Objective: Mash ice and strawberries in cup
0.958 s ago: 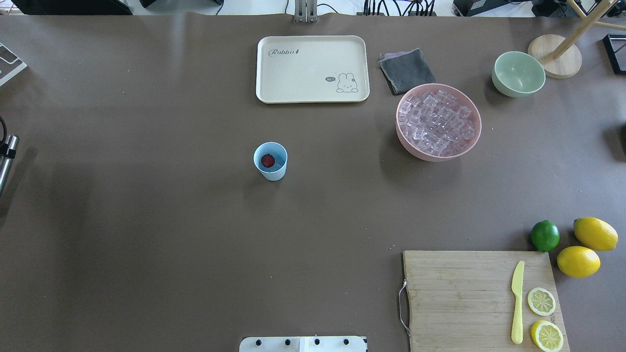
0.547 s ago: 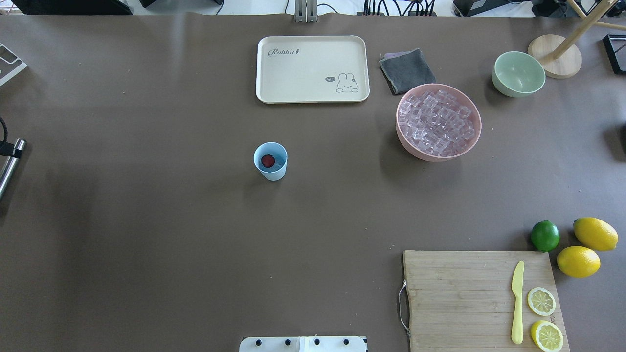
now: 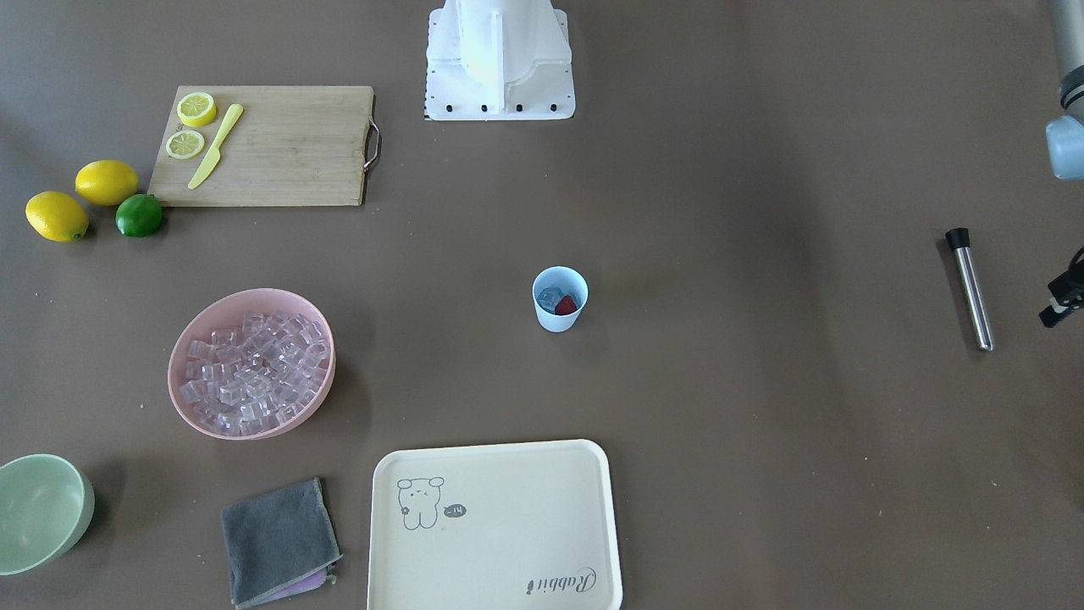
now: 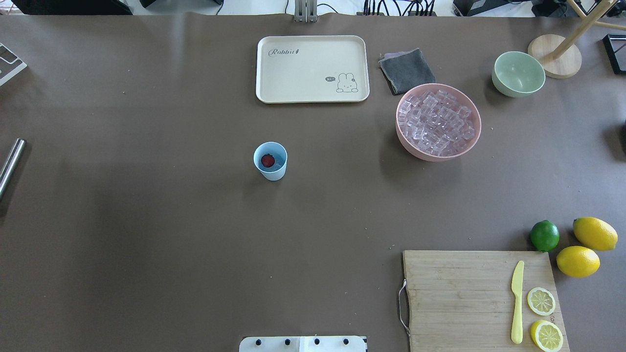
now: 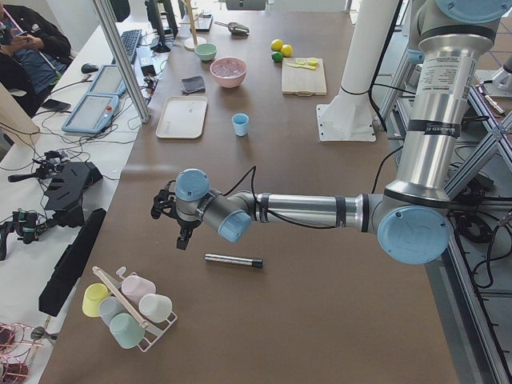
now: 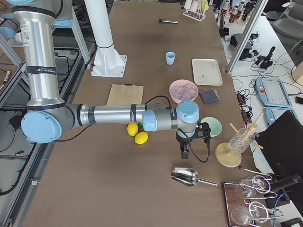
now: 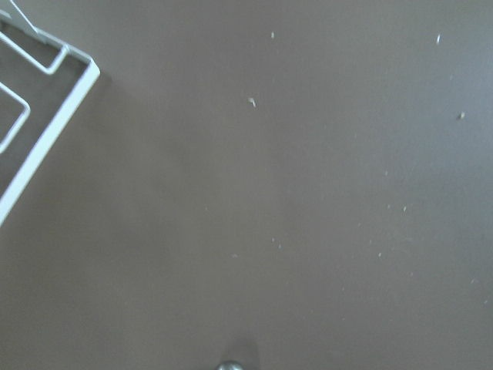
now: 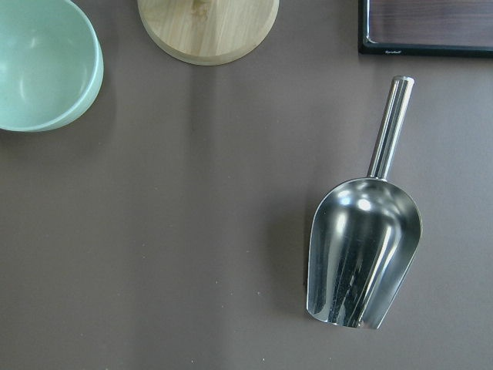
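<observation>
The light-blue cup (image 4: 270,161) stands upright mid-table, also in the front view (image 3: 559,298). Inside it lie a red strawberry (image 4: 267,160) and a clear ice cube (image 3: 550,297). More ice (image 4: 437,122) fills the pink bowl (image 4: 406,144). A metal rod (image 3: 970,288) with a black end lies free on the table at my left end (image 4: 10,164). My left gripper (image 5: 180,228) hovers beside the rod; it is open. My right gripper (image 6: 183,149) hangs near the pale green bowl (image 6: 210,126); it is open.
A cream tray (image 4: 312,68), a grey cloth (image 4: 407,71) and a wooden stand (image 4: 555,56) are at the far side. A cutting board (image 4: 464,298) with a yellow knife, lemon slices, lemons and a lime (image 4: 545,235) is near right. A metal scoop (image 8: 366,247) lies below my right wrist.
My left gripper, which was at the rod's silver end at the overhead view's left edge, has drawn out of that view. The rod stays lying on the table.
</observation>
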